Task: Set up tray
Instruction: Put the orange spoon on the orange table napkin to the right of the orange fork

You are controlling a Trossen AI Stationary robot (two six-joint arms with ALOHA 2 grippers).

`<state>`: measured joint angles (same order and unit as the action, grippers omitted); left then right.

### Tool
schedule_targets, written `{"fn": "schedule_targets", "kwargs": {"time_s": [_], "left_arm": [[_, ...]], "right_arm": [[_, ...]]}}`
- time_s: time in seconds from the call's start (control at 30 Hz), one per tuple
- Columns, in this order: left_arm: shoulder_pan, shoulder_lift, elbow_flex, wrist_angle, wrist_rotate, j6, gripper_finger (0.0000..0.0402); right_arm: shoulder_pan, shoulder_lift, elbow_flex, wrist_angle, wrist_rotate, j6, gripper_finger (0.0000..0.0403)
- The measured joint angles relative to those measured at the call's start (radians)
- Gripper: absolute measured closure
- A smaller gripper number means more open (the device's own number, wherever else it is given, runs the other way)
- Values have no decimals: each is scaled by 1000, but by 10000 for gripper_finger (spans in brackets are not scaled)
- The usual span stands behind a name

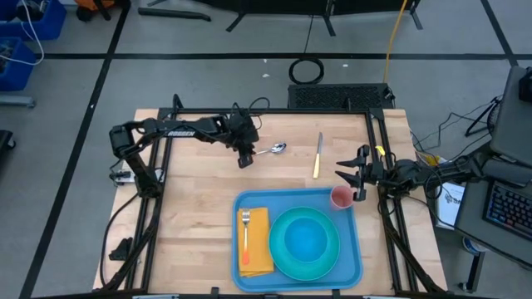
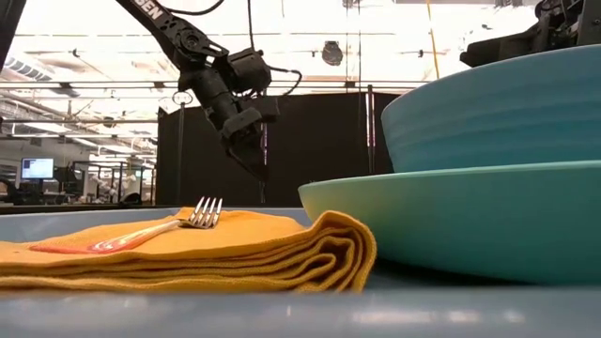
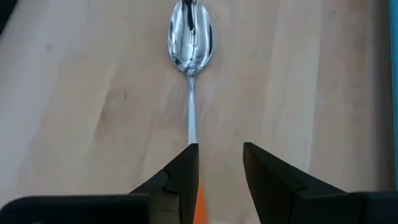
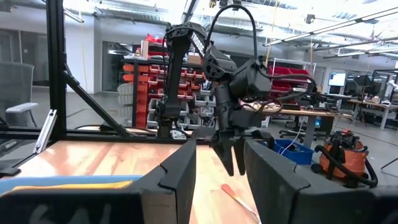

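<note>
Down at the near middle of the bench (image 1: 191,216): the tray (image 1: 235,249), already carrying an orange napkin (image 1: 261,249) with a fork (image 1: 246,231), a turquoise plate (image 1: 306,242) and a pink cup (image 1: 341,197) in its far right corner.

Still out on the bare wood beyond the tray's far edge: a spoon (image 1: 276,149) and, further toward the right side, a knife (image 1: 317,155).

Low over the spoon's handle end: the left gripper (image 1: 245,159), spread partway and pinching nothing. Seen from its wrist, handle running straight out ahead along the gripper's own line, bowl at the far end, orange tip down between the fingers (image 3: 183,171). Not centred, though: lies below the fingers, lined up nearer one than the other.

Probably the crux of the pick: long axis already lined up, but the gripper must still come down before a squeeze can trap the handle.

Beside the tray's far right corner, just next to the cup: the right gripper (image 1: 349,179), spread and empty, clearly farther from the spoon than the left, nearer to the knife.
</note>
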<state>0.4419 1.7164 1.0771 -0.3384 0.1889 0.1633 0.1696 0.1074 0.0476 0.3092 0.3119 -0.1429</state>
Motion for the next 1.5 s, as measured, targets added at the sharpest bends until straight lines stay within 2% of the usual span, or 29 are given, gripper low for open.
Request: {"fn": "schedule_targets", "kwargs": {"time_s": [0.13,0.23,0.47,0.6,0.8,0.93,1.13,1.5], "left_arm": [[-3,43,21,1,3,33,273],[-4,90,80,-19,4,46,273],[1,255,323,-304,21,94,273],[1,322,412,-390,-3,100,273],[2,334,421,-373,-3,145,273],[12,334,421,-369,54,146,273],[32,336,421,-362,67,140,273],[35,379,419,-340,45,123,273]], "right_arm": [[0,0,0,0,0,0,277],[0,1,0,1,0,0,277],[0,1,0,0,0,0,277],[0,0,0,0,0,0,277],[0,0,-1,0,0,0,277],[0,0,-1,0,0,0,277],[0,0,-1,0,0,0,277],[0,0,-1,0,0,0,277]]}}
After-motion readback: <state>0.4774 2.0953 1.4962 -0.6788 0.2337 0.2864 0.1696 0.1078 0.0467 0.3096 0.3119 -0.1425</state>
